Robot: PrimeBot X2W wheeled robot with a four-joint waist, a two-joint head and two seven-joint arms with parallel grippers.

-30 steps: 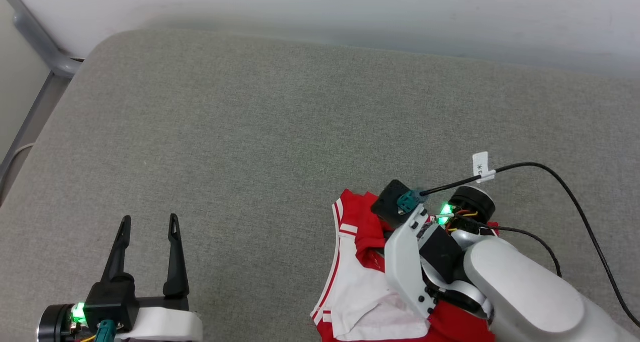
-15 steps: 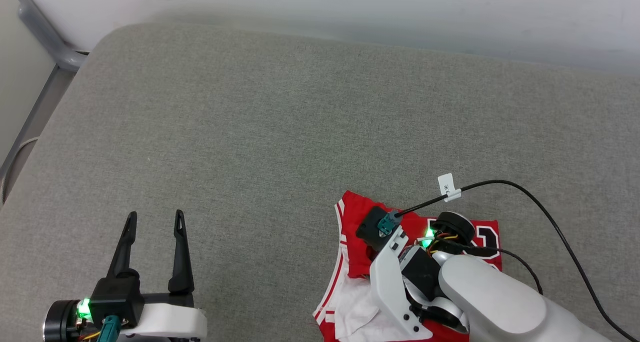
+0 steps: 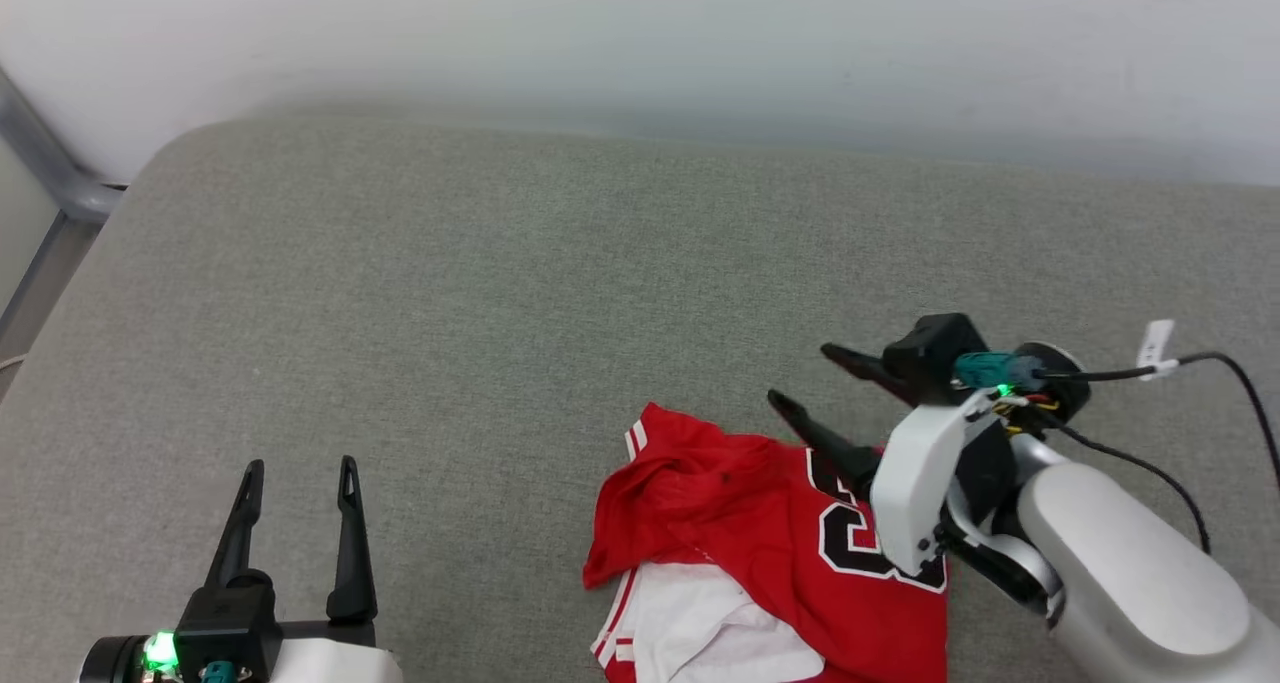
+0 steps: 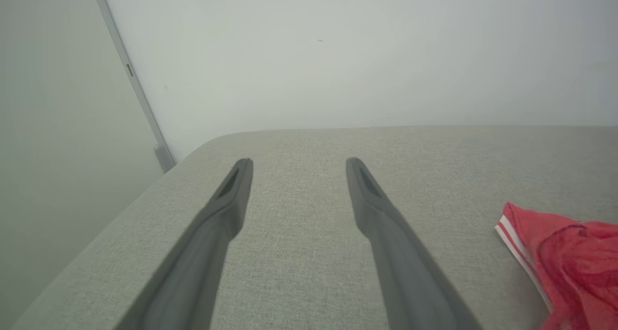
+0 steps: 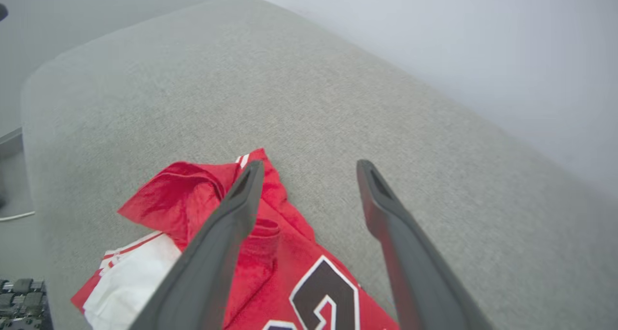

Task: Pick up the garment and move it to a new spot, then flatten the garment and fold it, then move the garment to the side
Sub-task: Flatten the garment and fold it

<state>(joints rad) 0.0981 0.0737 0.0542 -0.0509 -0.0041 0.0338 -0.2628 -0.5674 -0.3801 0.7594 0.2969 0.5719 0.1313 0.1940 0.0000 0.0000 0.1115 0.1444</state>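
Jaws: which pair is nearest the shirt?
The right jaws, spread open at the edge of the shirt by its black number; the left jaws sit well apart over the grey cushion.

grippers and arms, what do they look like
The left gripper and right gripper each have two long dark fingers on a black base with a white bracket and a green light. The right forearm is white; a black cable with a white tag plugs into a teal connector.

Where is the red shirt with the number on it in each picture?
Head view: the red jersey T-shirt with white sleeves lies crumpled at bottom centre-right.
Left wrist view: T-shirt at the lower right edge.
Right wrist view: T-shirt at lower left to bottom centre.
Shared landmark: the grey fabric cushion beneath it.
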